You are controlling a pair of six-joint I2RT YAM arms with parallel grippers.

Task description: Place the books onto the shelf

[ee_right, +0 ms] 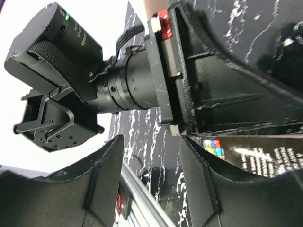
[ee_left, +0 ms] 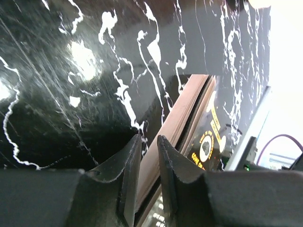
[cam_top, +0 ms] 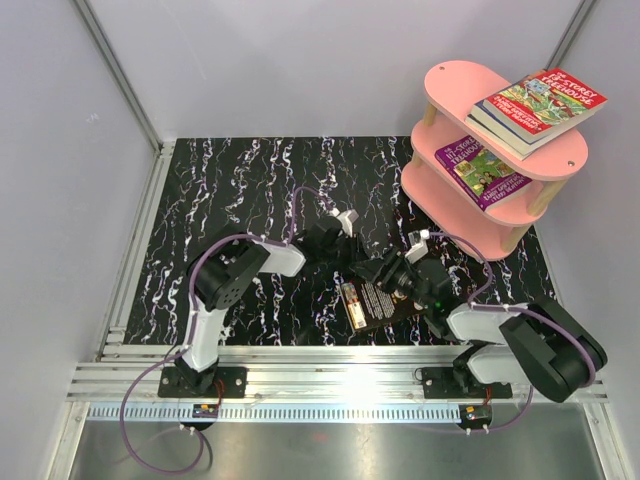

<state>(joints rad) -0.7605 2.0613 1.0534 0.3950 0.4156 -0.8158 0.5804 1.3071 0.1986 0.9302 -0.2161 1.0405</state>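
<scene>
A black-covered book [cam_top: 372, 305] rests on the marbled table between my two grippers. My left gripper [cam_top: 352, 266] reaches in from the left. In the left wrist view its jaws [ee_left: 149, 139] stand narrow astride the book's tan page edge [ee_left: 184, 113], one finger on the cover side and one on the other. My right gripper [cam_top: 387, 272] comes from the right and stands open [ee_right: 151, 142] with only table between its fingers, beside the book's back cover [ee_right: 265, 156]. The pink shelf [cam_top: 455, 80] holds a red book stack [cam_top: 540, 105] on top and a purple book [cam_top: 482, 168] on its middle tier.
The left arm's wrist and gripper body [ee_right: 213, 85] fill the space just ahead of my right fingers. An aluminium rail [cam_top: 320, 365] runs along the table's near edge. Grey walls close in the table on the left, back and right.
</scene>
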